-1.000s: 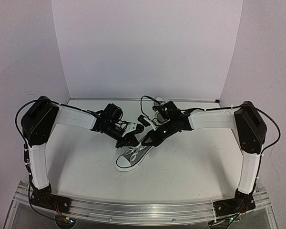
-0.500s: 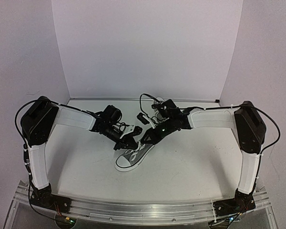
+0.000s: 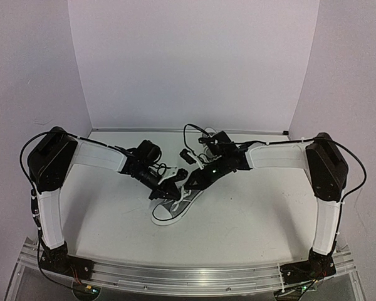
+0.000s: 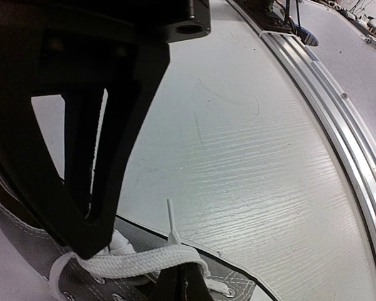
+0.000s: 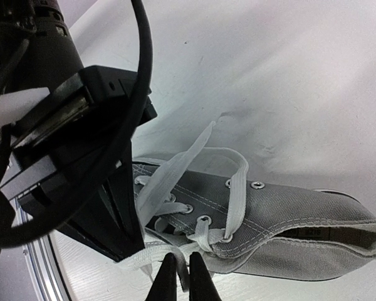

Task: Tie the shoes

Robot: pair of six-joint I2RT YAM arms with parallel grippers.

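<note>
Left arm (image 3: 100, 155) crept leftward; wrist views: left jaws pinching lace (image 4: 138, 262), right jaws pinching lace too.

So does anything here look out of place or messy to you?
Nothing is spilled or broken. The one untidy thing is the grey shoe at the table's middle: its white lace is undone, lying in loose strands across the eyelets, with one strand pinched by the left fingers.
</note>
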